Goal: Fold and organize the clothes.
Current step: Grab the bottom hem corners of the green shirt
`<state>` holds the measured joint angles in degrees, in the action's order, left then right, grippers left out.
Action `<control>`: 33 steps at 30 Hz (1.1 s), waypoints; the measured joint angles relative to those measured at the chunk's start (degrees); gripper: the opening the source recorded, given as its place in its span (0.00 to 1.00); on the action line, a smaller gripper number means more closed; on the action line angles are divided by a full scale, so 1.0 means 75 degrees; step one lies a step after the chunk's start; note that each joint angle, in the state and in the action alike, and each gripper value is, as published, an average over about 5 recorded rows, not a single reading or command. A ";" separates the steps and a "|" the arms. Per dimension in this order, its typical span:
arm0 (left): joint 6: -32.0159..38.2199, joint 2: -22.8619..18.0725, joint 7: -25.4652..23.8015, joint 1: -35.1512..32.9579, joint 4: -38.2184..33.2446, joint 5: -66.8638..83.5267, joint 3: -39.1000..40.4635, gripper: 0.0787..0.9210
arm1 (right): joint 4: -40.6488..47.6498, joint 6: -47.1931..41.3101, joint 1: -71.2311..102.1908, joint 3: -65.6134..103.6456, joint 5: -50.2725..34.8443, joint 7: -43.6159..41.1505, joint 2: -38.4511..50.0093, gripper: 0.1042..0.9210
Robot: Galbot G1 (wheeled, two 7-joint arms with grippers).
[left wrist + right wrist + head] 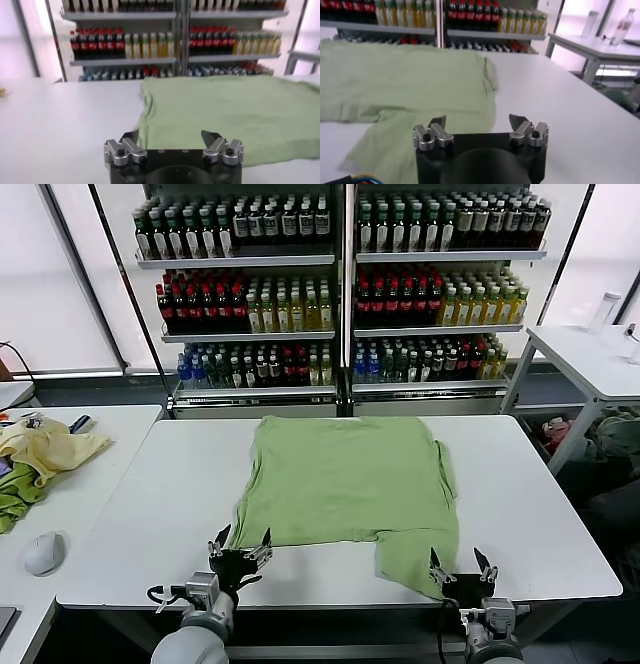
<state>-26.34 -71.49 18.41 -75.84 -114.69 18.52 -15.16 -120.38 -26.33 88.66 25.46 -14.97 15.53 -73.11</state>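
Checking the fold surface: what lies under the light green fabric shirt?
The light green fabric shirt lies flat on the white table. Whatever sits beneath the cloth is covered; no printed graphic shows.

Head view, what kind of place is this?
Probably a lab or test room dressed like a shop: shelves packed with bottled drinks behind plain white tables, a green shirt spread flat for folding, and a computer mouse on the side table.

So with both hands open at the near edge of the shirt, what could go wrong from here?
1. The shirt's near-right flap hangs toward the table edge by the right hand; a pinch there may drag it off.
2. The left hand sits at the hem and might catch only one layer.
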 measured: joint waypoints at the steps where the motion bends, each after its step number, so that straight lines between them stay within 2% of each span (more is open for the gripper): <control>1: -0.0067 0.0005 0.0056 0.0090 0.0095 0.0040 0.0029 0.88 | 0.0013 -0.0025 0.0010 -0.0031 -0.0005 0.0008 -0.0004 0.88; 8: -0.0440 -0.0030 0.0359 0.0496 0.0548 0.0265 0.0125 0.88 | 0.0103 -0.0111 0.0084 -0.0127 -0.0059 0.0076 0.0023 0.87; 13: -0.0627 -0.0040 0.0559 0.0637 0.0755 0.0395 0.0164 0.84 | 0.0142 -0.0165 0.0135 -0.0161 -0.0182 0.0125 0.0073 0.72; 19: -0.0716 -0.0013 0.0631 0.0627 0.0772 0.0566 0.0204 0.64 | 0.0184 -0.0241 0.0163 -0.0120 -0.0428 0.0162 0.0143 0.52; 33: -0.0689 0.0074 0.0615 0.0227 0.0463 0.0852 0.0188 0.16 | 0.0061 -0.0231 0.0329 0.0059 -0.1043 0.0022 0.0232 0.19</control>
<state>-31.51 -70.94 23.02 -74.14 -111.22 24.92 -13.75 -119.92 -28.07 91.13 25.89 -22.79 15.70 -71.37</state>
